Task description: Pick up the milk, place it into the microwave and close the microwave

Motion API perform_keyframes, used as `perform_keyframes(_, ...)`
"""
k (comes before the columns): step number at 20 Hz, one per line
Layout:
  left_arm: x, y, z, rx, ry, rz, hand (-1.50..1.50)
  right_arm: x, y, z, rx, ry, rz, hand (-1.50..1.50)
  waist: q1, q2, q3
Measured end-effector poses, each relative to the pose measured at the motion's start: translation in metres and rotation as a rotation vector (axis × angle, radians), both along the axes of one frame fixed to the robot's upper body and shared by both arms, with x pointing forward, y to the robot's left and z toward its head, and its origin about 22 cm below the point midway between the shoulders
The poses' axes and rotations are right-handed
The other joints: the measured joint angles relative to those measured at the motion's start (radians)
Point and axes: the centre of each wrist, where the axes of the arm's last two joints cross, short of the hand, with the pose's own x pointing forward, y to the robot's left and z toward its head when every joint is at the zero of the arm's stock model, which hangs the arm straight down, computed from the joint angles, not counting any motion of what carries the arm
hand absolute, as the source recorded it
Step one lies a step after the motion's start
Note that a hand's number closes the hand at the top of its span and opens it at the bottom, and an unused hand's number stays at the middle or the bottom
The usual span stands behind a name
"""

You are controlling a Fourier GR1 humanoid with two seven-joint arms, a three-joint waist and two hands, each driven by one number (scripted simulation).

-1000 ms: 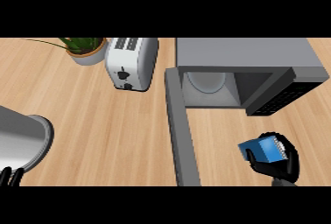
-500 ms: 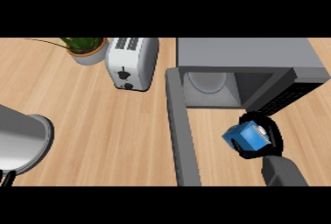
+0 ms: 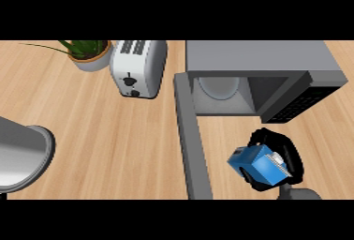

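- Right hand (image 3: 290, 151), at the lower right of the frame, is curling round the blue milk (image 3: 256, 165), holding it over the desk (image 3: 104, 140).
- Microwave (image 3: 256, 56), upper right, is standing open, its door (image 3: 192, 150) reaching toward the lower edge.

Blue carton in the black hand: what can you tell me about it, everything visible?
The milk carton is a blue box with a pale patch on one face. It sits tilted in the right hand, whose black fingers curl round it. It is outside the open microwave, in front of its opening, right of the swung-out door.
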Motion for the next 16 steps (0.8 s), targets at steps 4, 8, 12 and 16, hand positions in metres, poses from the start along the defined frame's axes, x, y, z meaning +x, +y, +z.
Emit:
perform_keyframes(4,-0.004,-0.002,-0.004,-0.01,0.001,-0.006,-1.5,-0.017,0.016,0.021,0.015,0.019,-0.013,1.5,0.002,0.001,0.0)
perform_keyframes(8,0.001,0.008,-0.006,-0.015,0.0,0.002,-1.5,-0.015,0.038,0.051,0.022,0.027,-0.027,1.5,0.004,0.003,0.0)
perform_keyframes(12,-0.005,0.014,0.003,-0.011,-0.007,0.01,-1.5,-0.007,0.054,0.065,0.009,0.012,-0.052,1.5,0.009,0.003,0.001)
perform_keyframes(16,-0.009,0.025,0.002,-0.004,0.003,0.017,-1.5,0.004,0.078,0.079,-0.008,-0.015,-0.084,1.5,0.012,0.004,0.001)
